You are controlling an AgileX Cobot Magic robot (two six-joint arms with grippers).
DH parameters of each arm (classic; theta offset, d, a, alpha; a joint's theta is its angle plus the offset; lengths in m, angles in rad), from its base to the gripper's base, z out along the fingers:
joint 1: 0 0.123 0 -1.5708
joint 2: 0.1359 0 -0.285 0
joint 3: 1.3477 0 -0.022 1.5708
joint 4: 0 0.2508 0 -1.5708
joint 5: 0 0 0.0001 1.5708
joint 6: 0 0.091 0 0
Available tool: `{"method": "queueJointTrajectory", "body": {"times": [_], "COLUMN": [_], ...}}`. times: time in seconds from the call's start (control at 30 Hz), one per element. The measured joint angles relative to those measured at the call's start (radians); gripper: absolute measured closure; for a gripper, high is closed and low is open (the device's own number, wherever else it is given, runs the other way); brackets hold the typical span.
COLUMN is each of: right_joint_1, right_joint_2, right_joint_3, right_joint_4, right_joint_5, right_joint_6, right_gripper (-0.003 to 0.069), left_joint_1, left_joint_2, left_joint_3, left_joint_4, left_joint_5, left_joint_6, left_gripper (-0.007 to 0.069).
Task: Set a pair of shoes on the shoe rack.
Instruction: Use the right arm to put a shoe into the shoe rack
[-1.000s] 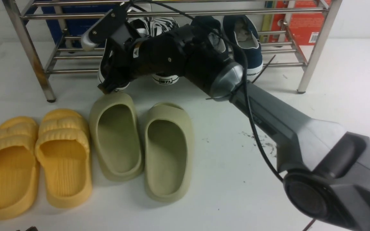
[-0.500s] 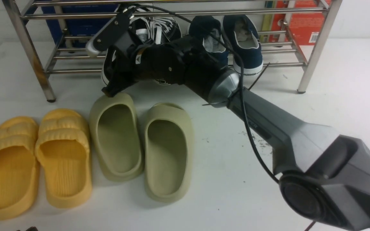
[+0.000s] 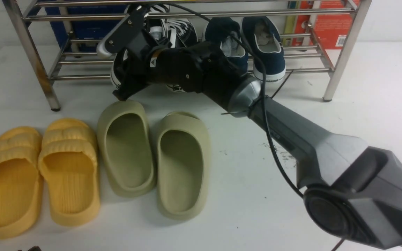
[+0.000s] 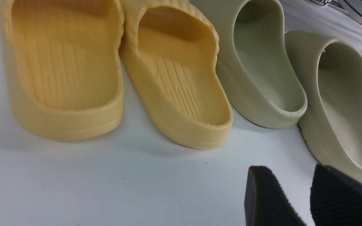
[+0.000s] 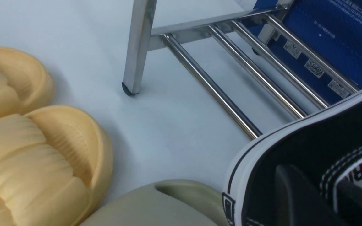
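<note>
The shoe rack of shiny steel rods stands at the back of the table. Both black sneakers of the pair of shoes lie on its low shelf, heels toward me. The left sneaker has my right gripper on its heel. In the right wrist view the right gripper is shut on that sneaker's heel wall, one finger outside, one inside. The other sneaker is mostly hidden behind the arm. My left gripper hangs open over bare table by an olive slide, holding nothing.
Two navy slip-ons sit on the rack's right half. Two olive slides and two yellow slides lie on the table before the rack, the nearest olive one just under the held heel. Blue and red boxes stand behind.
My right gripper has shifted the left sneaker's heel a little on the rack's low shelf. The slides and the left gripper have not moved.
</note>
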Motion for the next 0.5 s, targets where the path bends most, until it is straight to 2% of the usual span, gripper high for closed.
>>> {"method": "queueJointTrajectory", "body": {"times": [0.17,0.5], "right_joint_1": [0.0,-0.01], "right_joint_2": [0.0,-0.008], "right_joint_3": [0.0,-0.005], "right_joint_4": [0.001,-0.037], "right_joint_5": [0.002,0.024], "right_joint_6": [-0.005,-0.014], "right_gripper": [0.0536,0.036], "left_joint_1": [0.0,0.0], "left_joint_2": [0.0,0.0], "left_joint_3": [0.0,0.0], "left_joint_4": [0.0,0.0], "left_joint_5": [0.0,0.0], "left_joint_6": [0.0,0.0], "left_gripper": [0.0386,0.0386]}}
